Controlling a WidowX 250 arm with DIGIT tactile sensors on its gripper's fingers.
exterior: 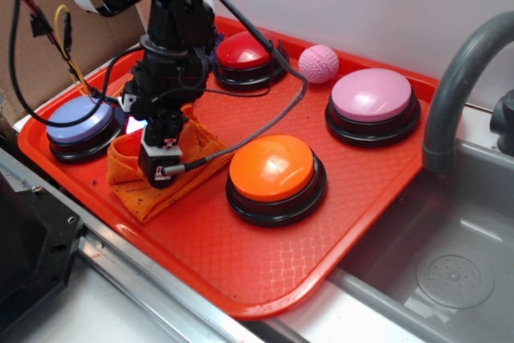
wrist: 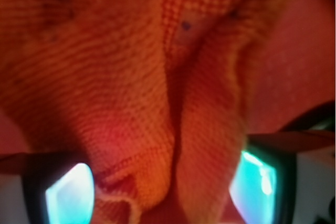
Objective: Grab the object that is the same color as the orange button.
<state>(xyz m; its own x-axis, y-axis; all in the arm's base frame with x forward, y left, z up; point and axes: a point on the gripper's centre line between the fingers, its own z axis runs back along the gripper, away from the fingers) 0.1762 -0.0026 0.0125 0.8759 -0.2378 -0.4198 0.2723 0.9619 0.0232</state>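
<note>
The object, an orange terry cloth rag point(exterior: 132, 189), lies on the red tray point(exterior: 265, 279) to the left of the orange button point(exterior: 271, 168). My gripper point(exterior: 161, 173) is pressed down into the rag. In the wrist view the rag point(wrist: 131, 93) fills the frame, bunched into upright folds between my two fingers point(wrist: 68, 192). The cloth touches both fingers, so my gripper point(wrist: 163, 187) is shut on it. The rag still rests on the tray.
A pale blue button point(exterior: 80, 122) stands right beside the rag on the left. A red button point(exterior: 243, 52), a pink ball point(exterior: 319, 63) and a pink button point(exterior: 372, 95) sit farther back. A grey sink point(exterior: 450, 271) with a faucet point(exterior: 458, 78) borders the tray's right side.
</note>
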